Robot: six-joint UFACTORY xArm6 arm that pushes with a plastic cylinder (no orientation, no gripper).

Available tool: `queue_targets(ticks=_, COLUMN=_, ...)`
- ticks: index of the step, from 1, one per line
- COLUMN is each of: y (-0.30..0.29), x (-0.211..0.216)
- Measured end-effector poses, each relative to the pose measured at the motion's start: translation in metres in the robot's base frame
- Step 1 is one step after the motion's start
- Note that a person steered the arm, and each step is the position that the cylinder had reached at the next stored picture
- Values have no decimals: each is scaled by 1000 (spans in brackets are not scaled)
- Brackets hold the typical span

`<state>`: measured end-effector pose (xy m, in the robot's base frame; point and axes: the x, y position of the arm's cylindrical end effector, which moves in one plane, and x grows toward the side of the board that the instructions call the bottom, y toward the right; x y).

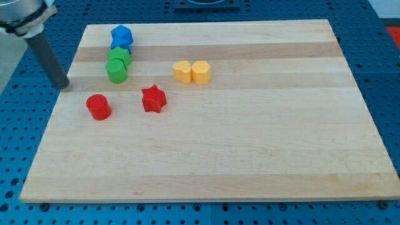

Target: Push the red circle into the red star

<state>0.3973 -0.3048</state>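
Pale wooden bench [250, 156] with faint lengthwise stripes, resting on a blue perforated base [387, 75] and filling most of the view.

Near the view's left, a red circle [99, 107], a short cylinder standing upright on the wood. To its right, apart with bare wood between, a red star [153, 99], sitting slightly nearer the view's top than the circle.

Toward the view's top left, a tight column of blocks: a blue block [121, 35] with angled faces, with what looks like a second blue piece partly hidden just below it; then a green block [119, 55], shape hard to make out; then a second green block [116, 71], rounded. All touching or nearly touching their neighbours.

Right of that column and above the star, two yellow blocks side by side and touching: left one [182, 71], right one [200, 72], shapes unclear, roughly faceted.

Dark rod slanting down from the view's top left corner, ending in my tip [63, 85] at the bench's left edge. Tip to the left of the red circle and a little nearer the view's top, not touching it; also left of the lower green block, apart from it.

No hand on this arm, so nothing released, clenched or grasped; only the bare rod.
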Motion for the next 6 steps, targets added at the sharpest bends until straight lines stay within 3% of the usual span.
queue_targets(ticks=1, y=7, x=35)
queue_targets(ticks=3, y=72, x=64)
queue_targets(ticks=5, y=185, x=66)
queue_targets(ticks=6, y=195, x=65)
